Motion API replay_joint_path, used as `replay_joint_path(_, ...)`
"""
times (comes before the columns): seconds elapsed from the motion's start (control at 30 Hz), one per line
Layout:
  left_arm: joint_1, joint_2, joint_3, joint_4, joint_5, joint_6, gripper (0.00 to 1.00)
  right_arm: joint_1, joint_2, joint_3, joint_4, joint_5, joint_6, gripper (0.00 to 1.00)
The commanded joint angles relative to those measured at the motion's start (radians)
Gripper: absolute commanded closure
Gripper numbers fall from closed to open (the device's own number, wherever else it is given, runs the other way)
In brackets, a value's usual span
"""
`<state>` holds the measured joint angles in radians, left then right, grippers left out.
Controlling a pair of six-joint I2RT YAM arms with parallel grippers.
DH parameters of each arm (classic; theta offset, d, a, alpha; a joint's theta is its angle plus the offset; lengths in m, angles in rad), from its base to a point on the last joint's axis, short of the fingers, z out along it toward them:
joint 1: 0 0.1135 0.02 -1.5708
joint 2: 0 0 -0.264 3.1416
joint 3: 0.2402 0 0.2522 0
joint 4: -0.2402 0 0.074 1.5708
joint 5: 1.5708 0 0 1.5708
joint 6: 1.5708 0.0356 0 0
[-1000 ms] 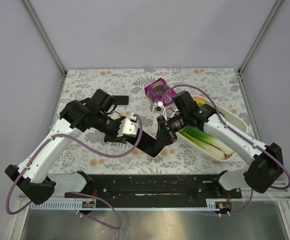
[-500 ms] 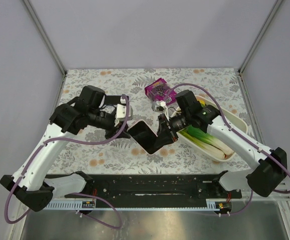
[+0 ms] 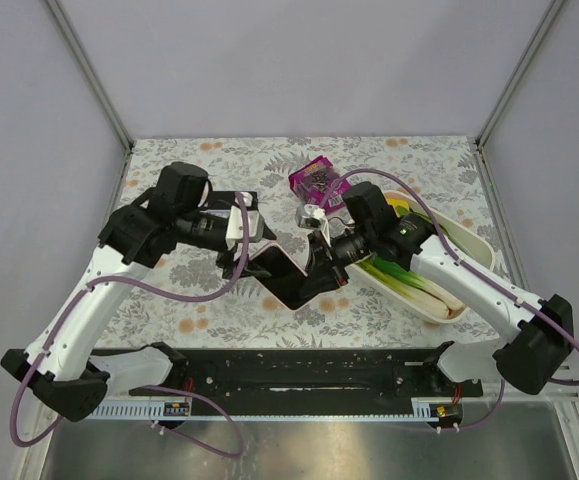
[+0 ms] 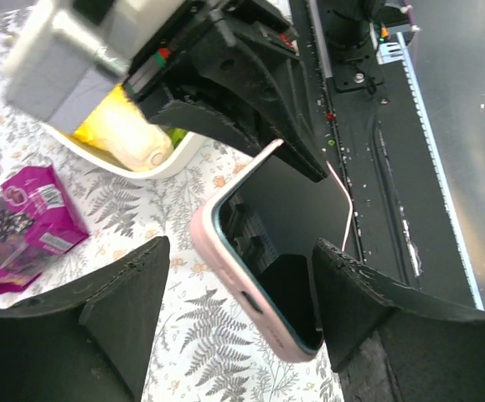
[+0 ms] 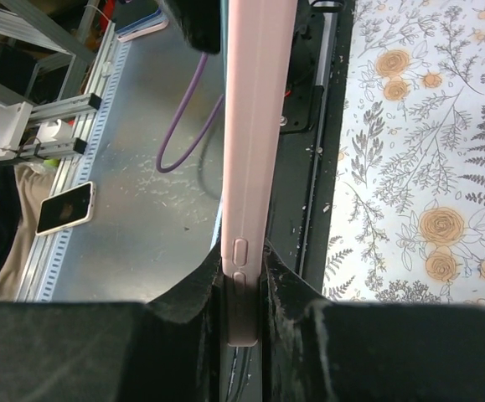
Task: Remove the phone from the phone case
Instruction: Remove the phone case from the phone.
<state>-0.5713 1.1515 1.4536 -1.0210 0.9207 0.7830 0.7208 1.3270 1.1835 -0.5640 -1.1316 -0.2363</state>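
The phone, dark-screened, sits in its pink phone case and hangs tilted above the table's middle. My right gripper is shut on one end of the case, and the pink edge is pinched between its fingers. My left gripper is open around the other end. Its fingers stand on either side of the case with gaps showing. The phone's screen faces the left wrist camera, with a teal rim inside the pink.
A purple snack packet lies at the back of the flowered table. A white tray with leeks and a yellow item stands to the right. The black mounting rail runs along the near edge.
My left gripper drew back to the left with the phone's end, then opened and let go. The right gripper has kept its hold and turned slightly.
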Motion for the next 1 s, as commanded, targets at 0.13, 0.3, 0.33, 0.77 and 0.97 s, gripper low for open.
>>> replay_joint_path(0.13, 0.065, -0.003, 0.099, 0.179, 0.032, -0.325, 0.22, 0.011, -0.028, 0.038, 0.079, 0.121, -0.009, 1.0)
replay_joint_path(0.3, 0.064, 0.059, 0.117, 0.249, 0.06, -0.674, 0.17, 0.022, -0.037, 0.039, 0.099, 0.211, -0.004, 1.0)
replay_joint_path(0.33, 0.065, 0.065, 0.105, 0.268, 0.049, -0.73, 0.17, 0.026, -0.037, 0.045, 0.101, 0.228, -0.006, 1.0)
replay_joint_path(0.77, 0.079, 0.085, 0.04, 0.243, -0.04, -0.9, 0.28, 0.052, -0.052, 0.068, 0.064, 0.296, -0.052, 1.0)
replay_joint_path(0.97, 0.105, 0.093, 0.002, 0.207, 0.003, -0.897, 0.39, 0.052, -0.061, 0.057, 0.055, 0.308, -0.069, 1.0)
